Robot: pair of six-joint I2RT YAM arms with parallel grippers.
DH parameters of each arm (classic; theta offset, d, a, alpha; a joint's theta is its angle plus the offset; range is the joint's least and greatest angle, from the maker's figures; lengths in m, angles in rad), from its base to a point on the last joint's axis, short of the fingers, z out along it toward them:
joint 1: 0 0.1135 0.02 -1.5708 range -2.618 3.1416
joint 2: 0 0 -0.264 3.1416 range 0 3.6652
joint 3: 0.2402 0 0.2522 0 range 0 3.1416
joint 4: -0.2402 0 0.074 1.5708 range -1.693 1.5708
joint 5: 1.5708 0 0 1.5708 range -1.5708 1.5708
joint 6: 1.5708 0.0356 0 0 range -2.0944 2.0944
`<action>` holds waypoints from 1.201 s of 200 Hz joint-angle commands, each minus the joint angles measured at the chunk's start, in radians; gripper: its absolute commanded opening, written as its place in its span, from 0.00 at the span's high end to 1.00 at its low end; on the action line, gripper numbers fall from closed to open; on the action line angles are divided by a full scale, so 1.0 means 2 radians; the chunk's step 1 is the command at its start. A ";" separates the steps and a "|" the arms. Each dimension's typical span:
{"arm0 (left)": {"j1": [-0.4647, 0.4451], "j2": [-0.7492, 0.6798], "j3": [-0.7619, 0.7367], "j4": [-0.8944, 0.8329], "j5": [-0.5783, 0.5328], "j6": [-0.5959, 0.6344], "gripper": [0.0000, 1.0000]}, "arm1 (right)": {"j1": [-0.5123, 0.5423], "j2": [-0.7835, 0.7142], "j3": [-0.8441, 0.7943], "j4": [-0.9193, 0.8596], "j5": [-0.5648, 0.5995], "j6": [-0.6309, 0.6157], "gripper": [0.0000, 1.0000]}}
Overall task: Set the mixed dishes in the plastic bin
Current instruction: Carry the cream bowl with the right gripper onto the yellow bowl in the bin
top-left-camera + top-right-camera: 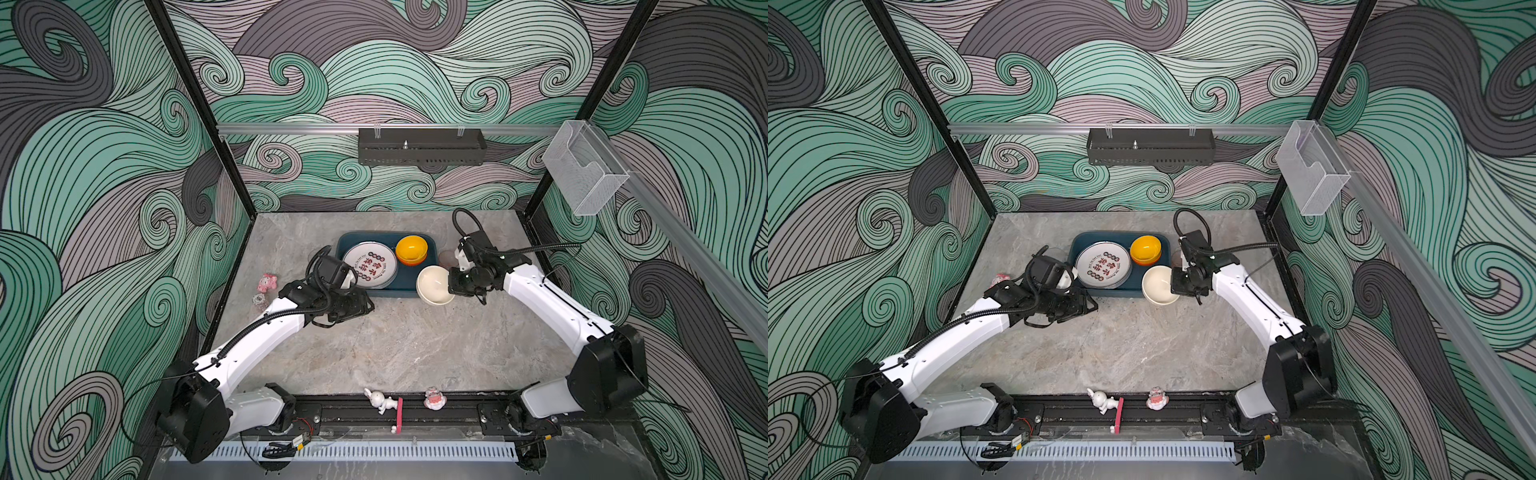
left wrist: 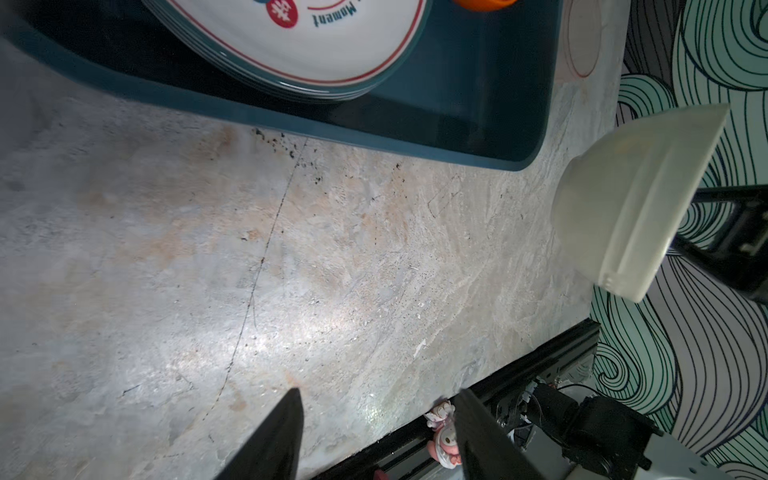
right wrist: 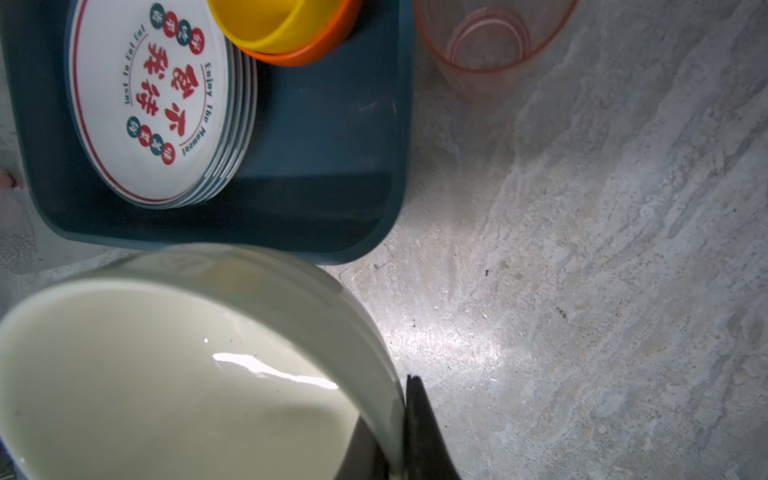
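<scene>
The plastic bin (image 1: 399, 291) (image 1: 1121, 292) (image 2: 478, 104) (image 3: 324, 166), dark teal, holds a stack of white plates (image 1: 370, 264) (image 1: 1102, 266) (image 3: 153, 104) and a yellow bowl (image 1: 411, 248) (image 3: 266, 20) nested in an orange bowl (image 3: 316, 45). My right gripper (image 1: 451, 283) (image 3: 395, 415) is shut on the rim of a cream bowl (image 1: 434, 284) (image 1: 1158, 284) (image 2: 636, 199) (image 3: 166, 374). That bowl hangs tilted by the bin's near right corner. A pinkish glass (image 1: 448, 258) (image 3: 490, 50) stands right of the bin. My left gripper (image 1: 368, 305) (image 2: 378, 392) is open and empty over bare table in front of the bin.
Small figurines sit at the table's left edge (image 1: 267, 282) and on the front rail (image 1: 380, 400) (image 1: 434, 399). A black metal tray (image 1: 422, 145) hangs on the back wall. A whitish-grey wire-mesh basket (image 1: 584, 170) is mounted on the right rail.
</scene>
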 commanded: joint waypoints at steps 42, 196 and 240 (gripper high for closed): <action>0.034 -0.067 -0.027 -0.021 -0.030 -0.012 0.38 | -0.005 0.108 0.155 -0.028 0.017 -0.012 0.98; 0.079 -0.112 -0.049 -0.045 -0.034 -0.014 0.38 | -0.027 0.386 0.508 -0.125 0.040 -0.013 0.98; 0.081 -0.110 -0.055 -0.039 -0.028 -0.020 0.38 | -0.027 0.413 0.528 -0.128 0.043 -0.012 0.98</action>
